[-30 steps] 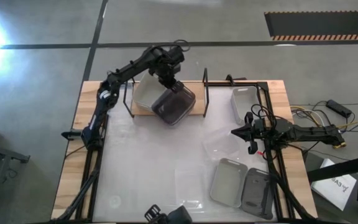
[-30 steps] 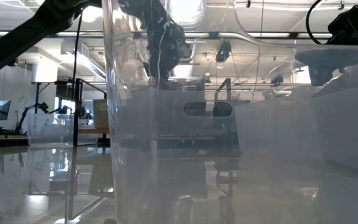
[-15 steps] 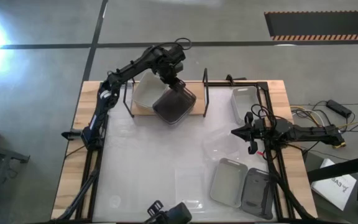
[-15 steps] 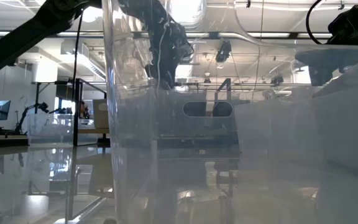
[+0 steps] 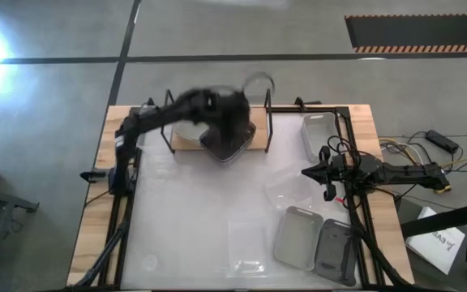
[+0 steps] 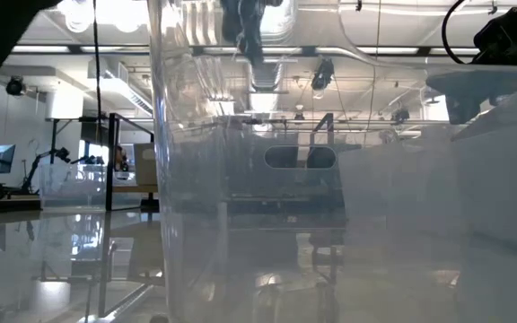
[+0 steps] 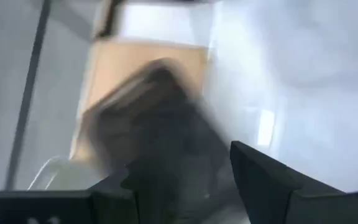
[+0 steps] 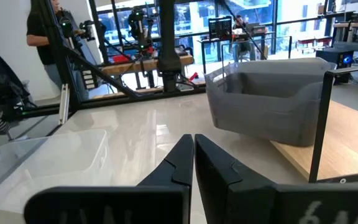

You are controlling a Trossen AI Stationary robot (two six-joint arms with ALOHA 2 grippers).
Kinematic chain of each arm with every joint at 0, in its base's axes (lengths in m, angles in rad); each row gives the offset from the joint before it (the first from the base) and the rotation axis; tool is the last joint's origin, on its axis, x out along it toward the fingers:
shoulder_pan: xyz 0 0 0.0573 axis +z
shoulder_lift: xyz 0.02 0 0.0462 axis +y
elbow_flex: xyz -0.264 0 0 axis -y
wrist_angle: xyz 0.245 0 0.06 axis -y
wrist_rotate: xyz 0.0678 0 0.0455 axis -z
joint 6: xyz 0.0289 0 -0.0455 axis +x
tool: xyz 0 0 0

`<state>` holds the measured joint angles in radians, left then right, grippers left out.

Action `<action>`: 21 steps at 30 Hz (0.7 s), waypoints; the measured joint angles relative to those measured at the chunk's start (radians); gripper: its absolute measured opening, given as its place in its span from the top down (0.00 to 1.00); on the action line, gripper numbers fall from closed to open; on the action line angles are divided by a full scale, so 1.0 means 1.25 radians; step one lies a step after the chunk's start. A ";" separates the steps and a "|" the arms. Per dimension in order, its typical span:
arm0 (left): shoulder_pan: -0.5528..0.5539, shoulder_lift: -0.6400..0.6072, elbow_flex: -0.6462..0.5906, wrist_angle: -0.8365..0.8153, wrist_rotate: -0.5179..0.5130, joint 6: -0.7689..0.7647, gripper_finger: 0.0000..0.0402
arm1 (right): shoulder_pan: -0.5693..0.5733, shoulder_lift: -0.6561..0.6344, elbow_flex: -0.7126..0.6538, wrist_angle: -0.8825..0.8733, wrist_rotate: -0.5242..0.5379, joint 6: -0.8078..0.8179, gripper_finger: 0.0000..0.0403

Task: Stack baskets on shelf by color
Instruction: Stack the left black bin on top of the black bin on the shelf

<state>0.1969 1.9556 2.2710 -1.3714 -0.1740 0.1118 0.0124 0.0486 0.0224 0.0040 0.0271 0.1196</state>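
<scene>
While the left gripper [image 5: 232, 122] blurs above the dark grey basket [image 5: 227, 138] on the shelf [image 5: 186, 143], grip unreadable, seat it squarely. Right gripper [image 8: 193, 149] waits, jaws closed, empty.

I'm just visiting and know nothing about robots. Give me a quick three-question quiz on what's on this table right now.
1. True or false: the right gripper has its fingers closed together, with nothing between them.
2. Under the left gripper, which colour is the basket at the shelf? A dark grey, B red, C blue.
3. Fill in: the light grey basket lies beside a neighbour coloured ____ grey.

Key: 1 true; 2 A; 3 dark.
</scene>
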 joint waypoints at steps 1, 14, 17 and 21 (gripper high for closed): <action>-0.032 -0.014 -0.023 0.003 0.003 0.018 0.60 | 0.000 0.000 0.000 0.000 0.000 0.000 0.98; -0.160 -0.280 -0.563 0.200 -0.017 0.115 0.63 | 0.000 0.000 0.000 0.000 0.000 0.000 0.98; -0.132 -0.325 -0.684 0.322 -0.018 0.199 0.63 | 0.000 0.000 0.000 0.000 0.000 0.000 0.98; -0.090 -0.337 -0.783 0.437 -0.068 0.276 0.63 | 0.000 0.000 0.000 0.000 0.000 0.000 0.98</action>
<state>0.0848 1.5342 1.2924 -0.8257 -0.2596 0.4567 0.0124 0.0486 0.0226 0.0036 0.0270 0.1196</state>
